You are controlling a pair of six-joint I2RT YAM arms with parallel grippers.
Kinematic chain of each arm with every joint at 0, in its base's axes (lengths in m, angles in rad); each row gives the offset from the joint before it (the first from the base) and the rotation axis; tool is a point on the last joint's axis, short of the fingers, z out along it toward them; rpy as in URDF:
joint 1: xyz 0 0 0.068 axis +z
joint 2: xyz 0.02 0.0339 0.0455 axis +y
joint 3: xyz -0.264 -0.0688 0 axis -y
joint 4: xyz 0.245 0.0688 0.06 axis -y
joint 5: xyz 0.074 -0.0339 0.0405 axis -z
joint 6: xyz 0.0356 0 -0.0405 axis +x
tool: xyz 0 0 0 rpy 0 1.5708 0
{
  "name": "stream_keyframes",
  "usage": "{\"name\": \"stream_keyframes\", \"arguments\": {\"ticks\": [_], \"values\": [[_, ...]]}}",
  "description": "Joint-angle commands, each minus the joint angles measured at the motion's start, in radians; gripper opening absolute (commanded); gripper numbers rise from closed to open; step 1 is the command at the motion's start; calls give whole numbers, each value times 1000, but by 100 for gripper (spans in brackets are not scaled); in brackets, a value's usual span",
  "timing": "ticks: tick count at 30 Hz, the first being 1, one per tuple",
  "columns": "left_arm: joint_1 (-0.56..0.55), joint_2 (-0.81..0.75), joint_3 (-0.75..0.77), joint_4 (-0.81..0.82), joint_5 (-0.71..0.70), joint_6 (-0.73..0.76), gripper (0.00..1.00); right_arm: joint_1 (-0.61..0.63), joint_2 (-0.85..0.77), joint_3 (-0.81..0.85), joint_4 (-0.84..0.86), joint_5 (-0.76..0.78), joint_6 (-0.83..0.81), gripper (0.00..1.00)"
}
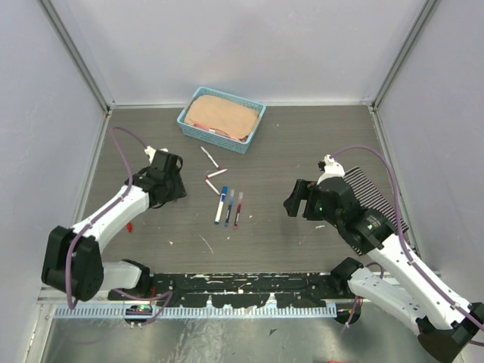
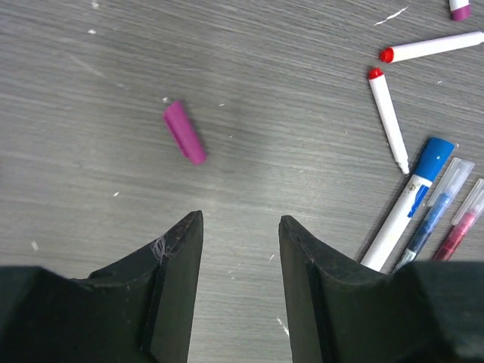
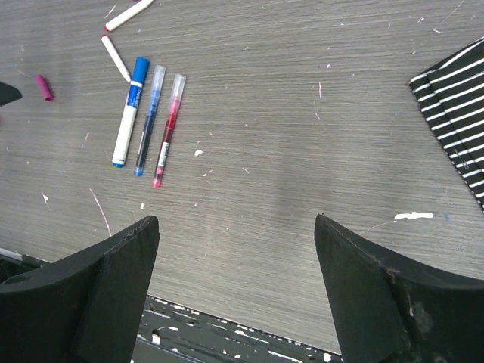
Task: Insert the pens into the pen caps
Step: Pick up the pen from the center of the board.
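A red cap (image 1: 130,225) lies alone at the left of the overhead view. The left gripper (image 2: 240,219) hangs partly open and empty, with a magenta cap (image 2: 185,132) on the table just ahead of it. At mid-frame three capped pens (image 1: 229,208) lie side by side, and uncapped white pens (image 1: 217,173) are scattered above them. The right gripper (image 3: 236,221) gapes wide and holds nothing. A striped cloth (image 3: 454,98) lies at far right.

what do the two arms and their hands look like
Both the left arm and right arm have white shells, black joints and a loose purple cable. The left hand and right hand are matte black with two wedge-shaped fingers.
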Motion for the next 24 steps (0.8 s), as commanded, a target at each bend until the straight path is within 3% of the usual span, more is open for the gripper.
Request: {"name": "stream_keyframes", "arguments": {"ticks": [1,17,24], "values": [[5,131,90,113,53,22,51,-2,14,34,24,-22,-19,88],[3,726,620,98,96,9,50,-2,-5,14,-11,4,-13,88],[0,815,734,98,102,4,52,-3,-15,-10,-11,10,-4,88]]}}
